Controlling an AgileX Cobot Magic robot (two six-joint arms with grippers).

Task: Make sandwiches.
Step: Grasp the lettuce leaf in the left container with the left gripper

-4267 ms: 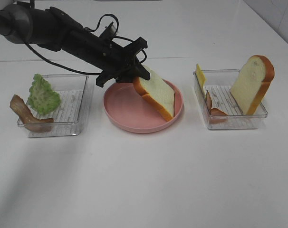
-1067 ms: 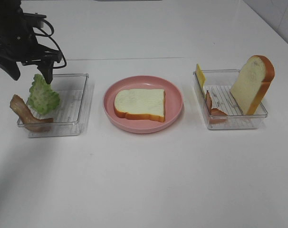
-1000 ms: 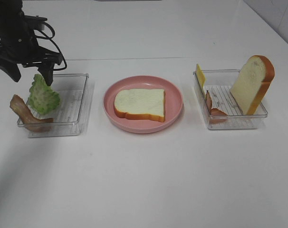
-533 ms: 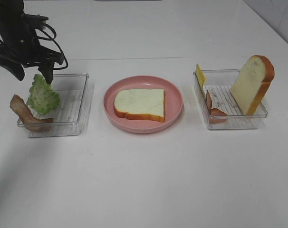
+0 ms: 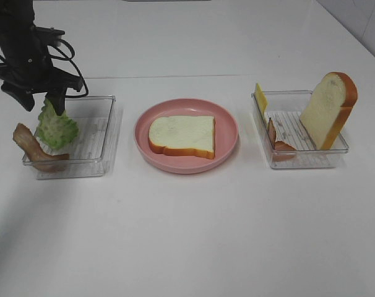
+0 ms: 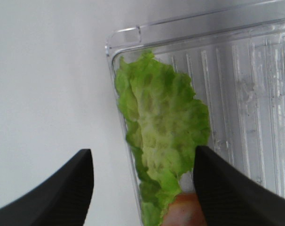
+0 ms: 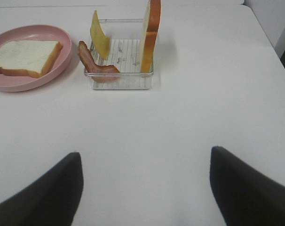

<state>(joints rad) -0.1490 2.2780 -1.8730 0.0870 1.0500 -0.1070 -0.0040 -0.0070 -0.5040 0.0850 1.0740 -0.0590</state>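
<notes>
Left tool (image 5: 41, 106) spread astride upright lettuce leaf (image 5: 56, 127) in left tray (image 5: 91, 145), bacon strip (image 5: 36, 151) over its edge; bread slice (image 5: 182, 136) flat on pink plate (image 5: 187, 166); right tray (image 5: 302, 159) holding cheese slice (image 5: 260, 98), second bacon strip (image 5: 279, 143), standing bread (image 5: 327, 108); right tool (image 7: 145, 188) spread, empty, over desk (image 5: 193, 235).

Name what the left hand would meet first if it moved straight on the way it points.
Probably the ruffled green lettuce leaf, standing in the clear plastic tray, between the open fingers of the left hand; depth is unclear.
</notes>
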